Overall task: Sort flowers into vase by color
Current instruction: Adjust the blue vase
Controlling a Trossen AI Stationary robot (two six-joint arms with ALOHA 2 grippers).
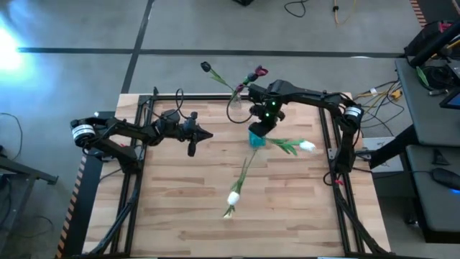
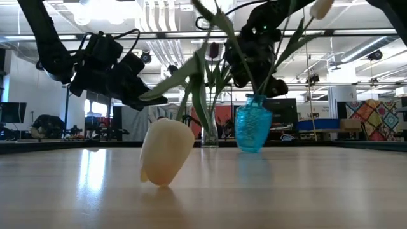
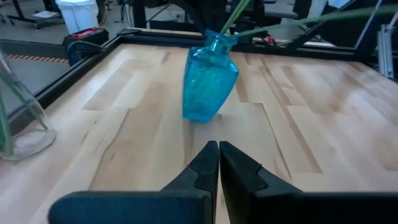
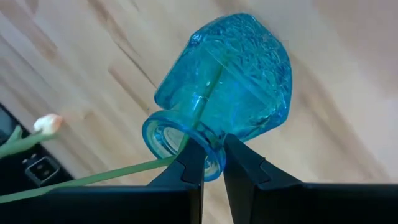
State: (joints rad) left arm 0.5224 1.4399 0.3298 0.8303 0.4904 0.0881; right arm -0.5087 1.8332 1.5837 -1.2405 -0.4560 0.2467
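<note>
A blue glass vase stands mid-table. A white tulip has its stem in the vase and leans out toward the table's right. My right gripper hangs right over the vase mouth, its fingers nearly together. A pale cream tulip lies flat on the table nearer the near edge. My left gripper is shut and empty, hovering left of the vase. My right gripper comes from above, pointing down, at the white tulip's stem where it crosses the blue vase's rim. The stem runs in behind one fingertip, which hides the place of contact. The lower stem is inside the vase; the head sticks out sideways.
A clear glass vase with two maroon tulips stands near the far edge, left of the blue one. A black frame borders the wooden table. Bare wood lies toward the near edge.
</note>
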